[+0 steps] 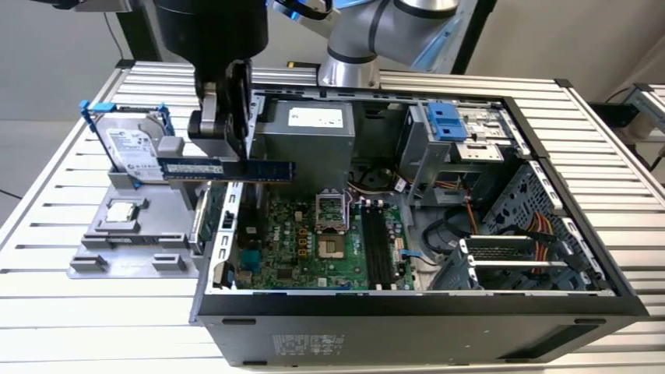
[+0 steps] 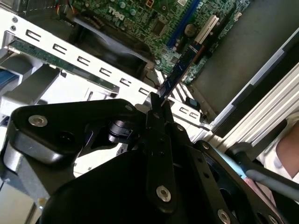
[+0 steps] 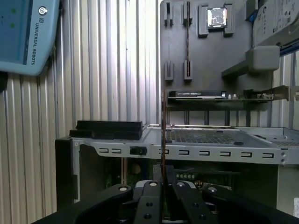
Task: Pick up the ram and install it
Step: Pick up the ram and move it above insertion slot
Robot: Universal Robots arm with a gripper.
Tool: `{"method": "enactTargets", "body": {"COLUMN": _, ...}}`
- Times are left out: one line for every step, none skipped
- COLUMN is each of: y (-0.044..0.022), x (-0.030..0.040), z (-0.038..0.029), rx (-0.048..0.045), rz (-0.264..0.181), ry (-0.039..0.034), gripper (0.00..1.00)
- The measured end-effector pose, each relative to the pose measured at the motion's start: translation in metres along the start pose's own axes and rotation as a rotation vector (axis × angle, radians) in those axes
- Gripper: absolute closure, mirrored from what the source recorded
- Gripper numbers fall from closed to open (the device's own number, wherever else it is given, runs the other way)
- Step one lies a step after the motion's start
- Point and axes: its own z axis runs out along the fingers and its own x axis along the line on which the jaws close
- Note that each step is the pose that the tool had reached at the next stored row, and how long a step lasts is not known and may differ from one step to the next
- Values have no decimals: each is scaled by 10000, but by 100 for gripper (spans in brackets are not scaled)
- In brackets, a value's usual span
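Slatted worktop [image 1: 52,312], open PC case [image 1: 416,312]. Gripper [image 1: 221,154] pinched on the ram [image 1: 265,171], over the case's edge. Carry step, I'd say; seating needs alignment with the memory slots [image 1: 376,245].

The exterior view looked steeply down from high above the open side of the computer case [image 1: 416,315]. It stood far enough off to take in the whole case, the slatted table [image 1: 93,312] around it and the grey parts holder [image 1: 114,234] just beside the case. Both wrist cameras rode close behind the gripper [image 2: 156,100] above the case and looked out along the ram [image 2: 180,70] clamped in it. The second wrist view faced down into the case at the motherboard [image 2: 140,18]. The first wrist view faced across the case's slotted wall [image 3: 210,151] towards the holder beyond it. Both wrist views shared that wall, and all three views shared the ram.
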Motion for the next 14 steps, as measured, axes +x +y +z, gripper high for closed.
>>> {"method": "enactTargets", "body": {"y": -3, "x": 0, "z": 0, "rx": 0, "rz": 0, "ry": 1, "gripper": 100}}
{"method": "enactTargets", "body": {"y": -6, "x": 0, "z": 0, "rx": 1, "rz": 1, "ry": 0, "gripper": 100}}
{"method": "enactTargets", "body": {"y": -10, "x": 0, "z": 0, "rx": 0, "rz": 0, "ry": 0, "gripper": 100}}
{"method": "enactTargets", "body": {"y": -15, "x": 0, "z": -1, "rx": 0, "rz": -1, "ry": 1, "gripper": 100}}
{"method": "enactTargets", "body": {"y": -20, "x": -1, "z": 0, "rx": 0, "rz": -1, "ry": 0, "gripper": 100}}
{"method": "enactTargets", "body": {"y": -24, "x": -1, "z": -1, "rx": 0, "rz": 0, "ry": 1, "gripper": 100}}
{"method": "enactTargets", "body": {"y": -30, "x": -1, "z": -1, "rx": 0, "rz": 0, "ry": 1, "gripper": 100}}
{"method": "enactTargets", "body": {"y": -34, "x": -1, "z": 0, "rx": 0, "rz": 0, "ry": 0, "gripper": 100}}
{"method": "enactTargets", "body": {"y": -39, "x": -1, "z": 0, "rx": 1, "rz": 0, "ry": -1, "gripper": 100}}
{"method": "enactTargets", "body": {"y": -44, "x": -1, "z": -1, "rx": -1, "rz": -1, "ry": 1, "gripper": 100}}
{"method": "enactTargets", "body": {"y": -52, "x": -1, "z": 0, "rx": 0, "rz": 0, "ry": 0, "gripper": 100}}
{"method": "enactTargets", "body": {"y": -57, "x": -2, "z": -1, "rx": -1, "rz": 0, "ry": 1, "gripper": 100}}
{"method": "enactTargets", "body": {"y": -61, "x": -1, "z": -1, "rx": 0, "rz": 0, "ry": 1, "gripper": 100}}
{"method": "enactTargets", "body": {"y": -65, "x": -2, "z": -1, "rx": 0, "rz": 0, "ry": 0, "gripper": 100}}
